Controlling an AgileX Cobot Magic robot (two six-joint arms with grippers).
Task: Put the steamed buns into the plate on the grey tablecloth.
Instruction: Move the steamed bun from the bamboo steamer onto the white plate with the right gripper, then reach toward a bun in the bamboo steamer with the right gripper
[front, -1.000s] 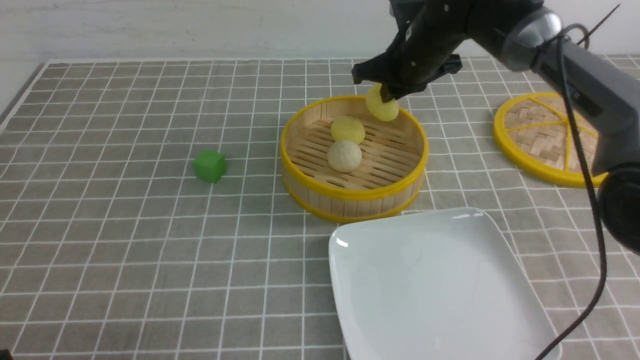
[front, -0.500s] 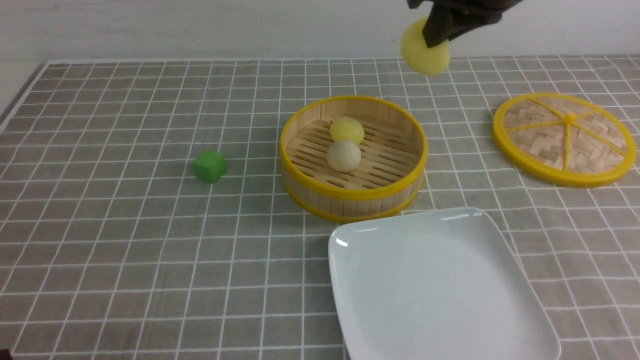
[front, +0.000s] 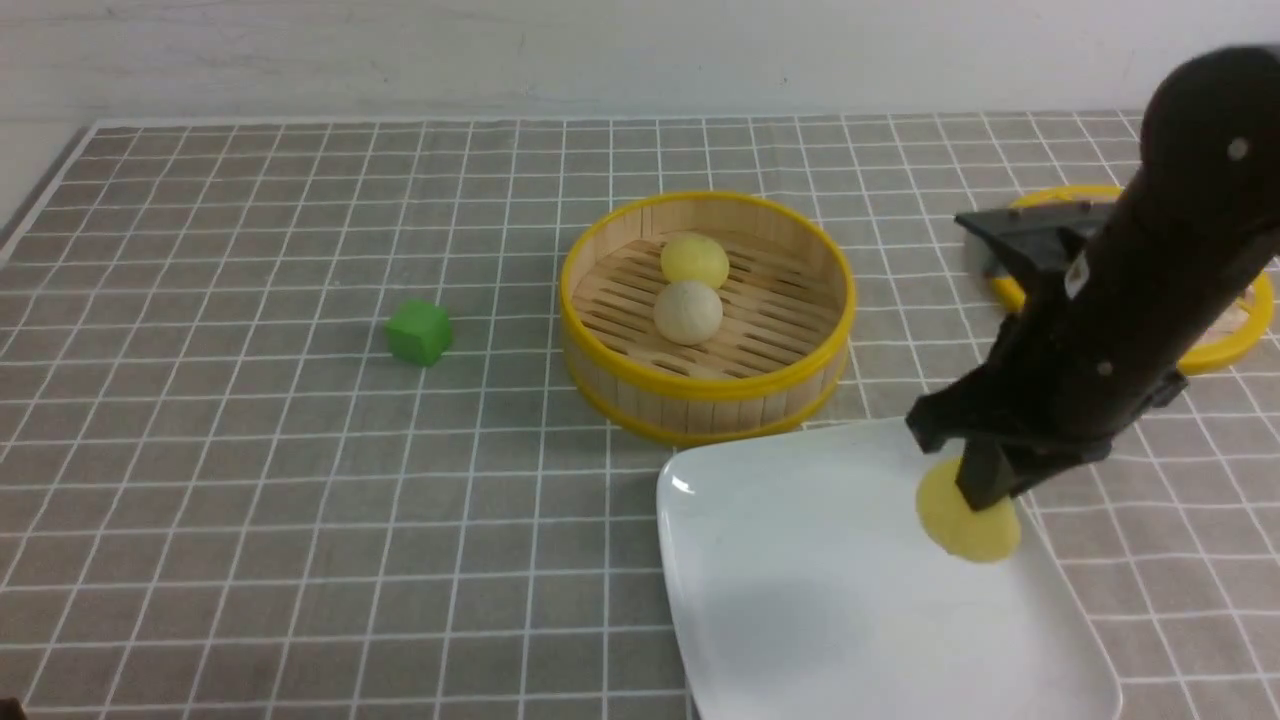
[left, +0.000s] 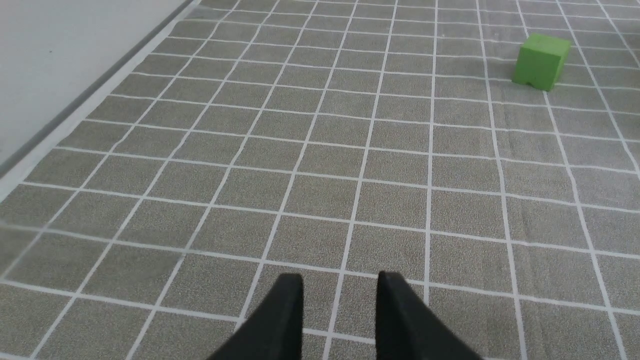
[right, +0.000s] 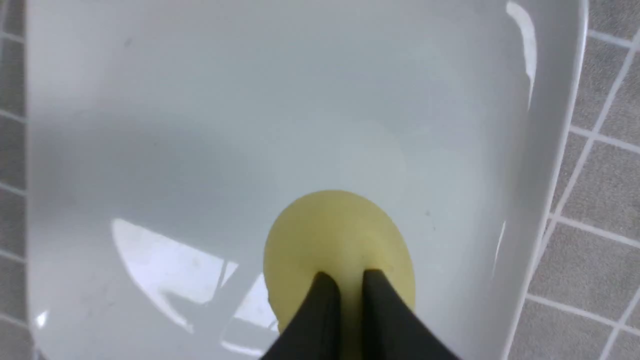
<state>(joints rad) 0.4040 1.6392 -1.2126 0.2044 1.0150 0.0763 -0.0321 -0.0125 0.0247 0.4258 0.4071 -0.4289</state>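
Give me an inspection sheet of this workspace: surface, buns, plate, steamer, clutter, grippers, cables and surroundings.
Surface: grey tablecloth with a white grid.
Held bun: yellow bun, pinched over the plate.
Other buns: a yellow bun and an off-white bun, both in the steamer.
Plate: white, square; no bun seen resting on it.
Clutter: green cube on the cloth; round woven lid, partly hidden by the right arm.
Left gripper: fingers apart, nothing between them.
Right gripper: closed on the yellow bun.
Cables: nothing seen.
Surroundings: pale wall behind the table.
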